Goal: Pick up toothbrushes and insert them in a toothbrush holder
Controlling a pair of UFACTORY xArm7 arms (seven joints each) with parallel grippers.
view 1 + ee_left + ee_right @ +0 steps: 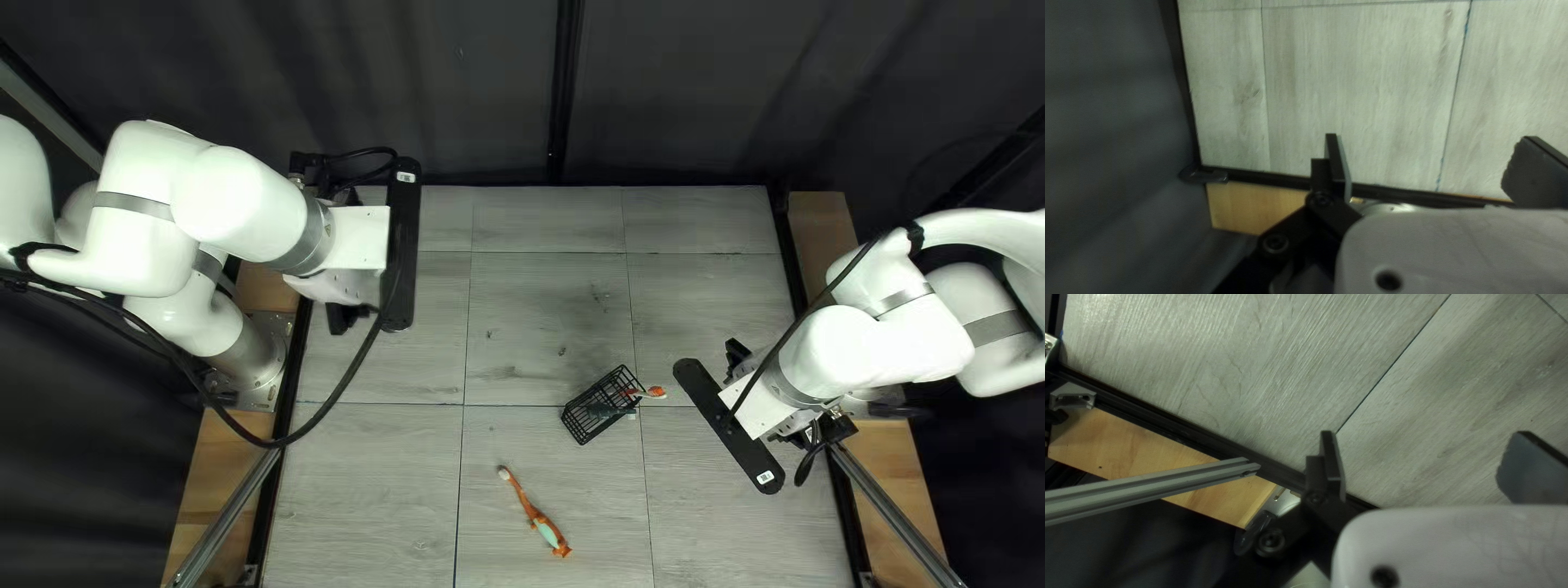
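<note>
both hands open, nothing gripped: left hand (357,240), right hand (769,407). left of our right hand, black mesh holder (597,412) on the surface (544,305), orange-ended toothbrush (656,392) projecting from it. orange-and-green toothbrush (548,534) lies loose, well apart from both hands, nearer the surface's near edge.

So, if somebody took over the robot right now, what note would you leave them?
Left gripper: open, empty.
Right gripper: open, empty.
Black mesh holder: on the table, between the two arms.
Done: one toothbrush appears to be in it, orange end poking out.
To do: insert the orange-and-green toothbrush, lying nearer the table's near edge.
</note>
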